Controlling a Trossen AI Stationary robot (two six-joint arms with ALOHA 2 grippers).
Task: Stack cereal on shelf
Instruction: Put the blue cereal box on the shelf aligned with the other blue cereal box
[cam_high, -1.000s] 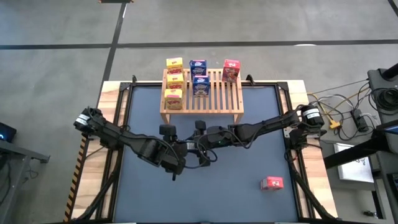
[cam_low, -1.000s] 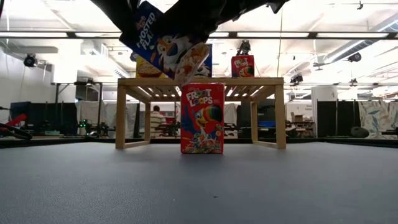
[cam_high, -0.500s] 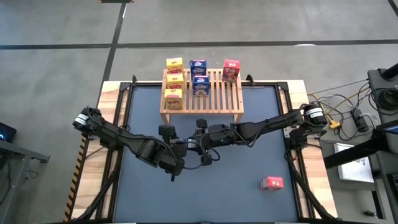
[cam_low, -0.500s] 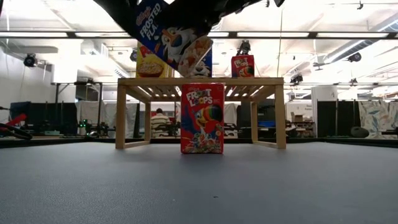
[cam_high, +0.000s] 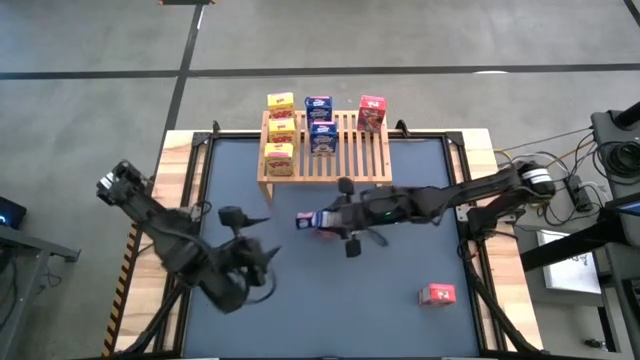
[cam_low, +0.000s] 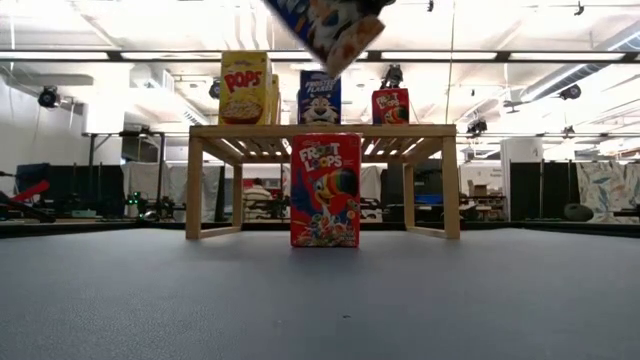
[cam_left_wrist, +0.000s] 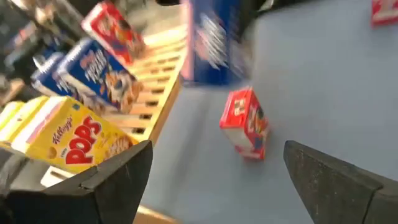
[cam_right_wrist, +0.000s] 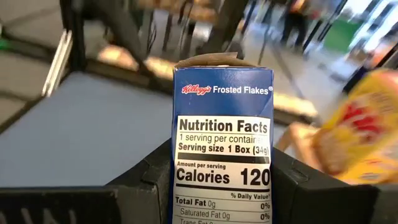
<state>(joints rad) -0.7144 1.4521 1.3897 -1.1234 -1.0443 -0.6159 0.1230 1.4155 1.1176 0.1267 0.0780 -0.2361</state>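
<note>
My right gripper (cam_high: 335, 218) is shut on a blue cereal box (cam_right_wrist: 222, 143) and holds it in the air in front of the shelf (cam_high: 324, 150); the low view shows the box tilted (cam_low: 330, 25). A red cereal box (cam_low: 325, 190) stands upright on the table below it, also seen in the left wrist view (cam_left_wrist: 245, 121). My left gripper (cam_left_wrist: 211, 186) is open and holds nothing, over the table's near left (cam_high: 258, 258). On the shelf's slats stand three yellow boxes (cam_high: 280, 130), two blue boxes (cam_high: 320, 120) and one red box (cam_high: 371, 112). My right gripper pinches the blue box between its two fingers, one on each broad face (cam_right_wrist: 176, 186), toward the box's lower end. The narrow nutrition panel (cam_right_wrist: 222, 155) faces the wrist. The fingers come nearly level from the table's right. The box is lifted clear and tilted.
Another red box (cam_high: 437, 294) lies on the mat near the table's near right corner. The shelf stands against the far edge, with bare slats (cam_high: 360, 155) on its right half. Cables and equipment (cam_high: 570, 190) sit beyond the table's right edge.
My left gripper has opened, let go of the blue box and risen a little, turning as it went. My right gripper has kept its hold and carried the blue box upward, clear above the standing red box.
</note>
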